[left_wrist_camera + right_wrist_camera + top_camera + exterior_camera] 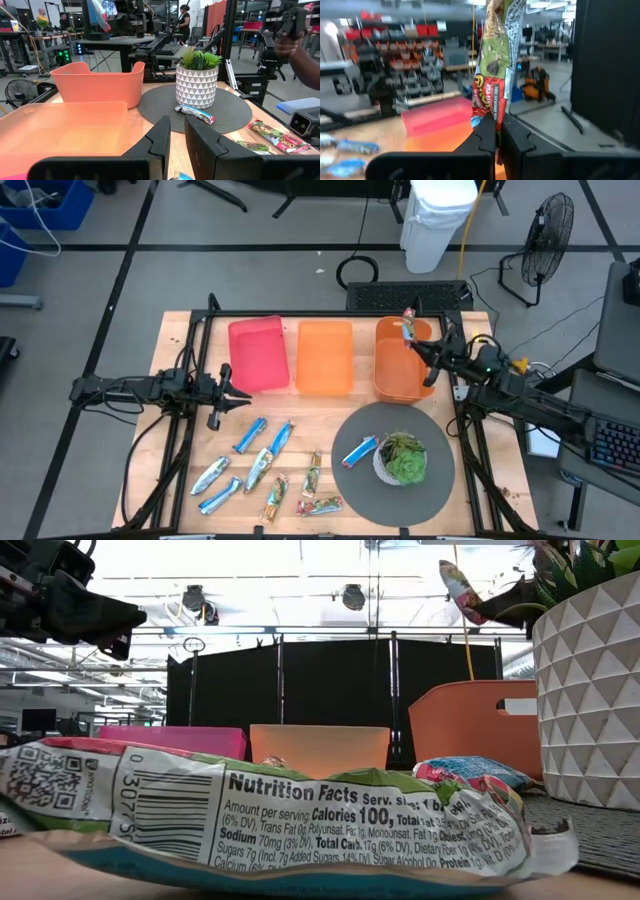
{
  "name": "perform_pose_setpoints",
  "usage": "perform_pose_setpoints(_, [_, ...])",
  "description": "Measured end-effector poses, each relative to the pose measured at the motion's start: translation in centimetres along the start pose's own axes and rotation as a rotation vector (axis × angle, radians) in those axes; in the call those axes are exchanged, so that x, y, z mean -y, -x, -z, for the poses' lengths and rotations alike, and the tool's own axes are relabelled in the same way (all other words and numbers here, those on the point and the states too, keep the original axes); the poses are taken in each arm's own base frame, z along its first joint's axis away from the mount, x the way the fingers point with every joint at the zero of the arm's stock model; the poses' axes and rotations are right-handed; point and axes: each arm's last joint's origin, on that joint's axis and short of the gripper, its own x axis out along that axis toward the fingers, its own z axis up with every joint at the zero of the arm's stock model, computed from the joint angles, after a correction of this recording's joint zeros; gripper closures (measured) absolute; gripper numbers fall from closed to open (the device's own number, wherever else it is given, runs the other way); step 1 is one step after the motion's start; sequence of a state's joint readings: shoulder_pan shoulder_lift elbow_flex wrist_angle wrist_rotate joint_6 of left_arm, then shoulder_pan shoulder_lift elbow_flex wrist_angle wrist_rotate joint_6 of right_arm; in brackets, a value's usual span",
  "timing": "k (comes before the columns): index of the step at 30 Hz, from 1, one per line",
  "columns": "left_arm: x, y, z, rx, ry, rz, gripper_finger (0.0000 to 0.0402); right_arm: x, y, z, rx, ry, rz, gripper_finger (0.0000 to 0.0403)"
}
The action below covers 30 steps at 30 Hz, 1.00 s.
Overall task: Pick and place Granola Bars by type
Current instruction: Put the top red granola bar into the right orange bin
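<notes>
From above, the right gripper (418, 346) is over the dark orange bin (403, 362) at the table's far right, its fingers clamped on one red-and-green granola bar (408, 324) that stands upright above the bin. The left gripper (236, 394) waits in front of the pink bin (258, 353), fingers nearly together and holding nothing. The light orange bin (325, 356) stands between the two other bins. The loose granola bars (266, 470), blue ones and green-brown ones, lie on the near part of the wooden table (175, 340). One blue bar (360, 450) lies on the round grey mat (440, 480), just beside the potted plant (402, 459).

In the low view, a green-wrapped bar (280, 825) fills the foreground, with its nutrition label visible.

In the left wrist view, the blue bar (195, 114) lies on the mat in front of the white plant pot (196, 85).

In the right wrist view, the held bar (496, 65) rises straight from the closed fingertips.
</notes>
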<state>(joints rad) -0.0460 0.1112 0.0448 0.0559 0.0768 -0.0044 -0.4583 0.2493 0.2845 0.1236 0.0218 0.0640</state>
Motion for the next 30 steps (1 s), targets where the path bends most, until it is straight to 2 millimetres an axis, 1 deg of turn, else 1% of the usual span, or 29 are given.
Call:
perform_pose_setpoints(2, [0.0,0.0,0.0,0.000,0.000,0.000,0.0339,0.1,-0.1,0.9,-0.016,-0.055,0.002,0.0401])
perform_pose_setpoints(6, [0.0,0.0,0.0,0.000,0.000,0.000,0.0339,0.2,0.0,1.8,-0.160,-0.116,0.059,0.0401])
perform_pose_setpoints(10, [0.0,0.0,0.0,0.000,0.000,0.000,0.0339,0.3,-0.1,0.8,-0.290,-0.111,0.135,0.0401])
perform_pose_setpoints(14, [0.0,0.0,0.0,0.000,0.000,0.000,0.0339,0.3,-0.4,-0.5,-0.470,-0.095,0.184,0.0402])
perform_pose_setpoints(17, [0.0,0.0,0.0,0.000,0.000,0.000,0.0339,0.2,-1.1,-1.3,-0.569,-0.109,0.195,0.0402])
perform_pose_setpoints(21, [0.0,0.0,0.0,0.000,0.000,0.000,0.0339,0.1,-2.8,-1.6,-0.689,-0.110,0.176,0.0402])
perform_pose_setpoints(23, [0.0,0.0,0.0,0.000,0.000,0.000,0.0339,0.1,-3.6,-1.3,-0.776,-0.101,0.187,0.0402])
perform_pose_setpoints(26, [0.0,0.0,0.0,0.000,0.000,0.000,0.0339,0.1,-4.8,-0.1,-0.924,-0.066,0.196,0.0402])
perform_pose_setpoints(30, [0.0,0.0,0.0,0.000,0.000,0.000,0.0339,0.2,-6.1,1.4,-1.043,-0.032,0.195,0.0402])
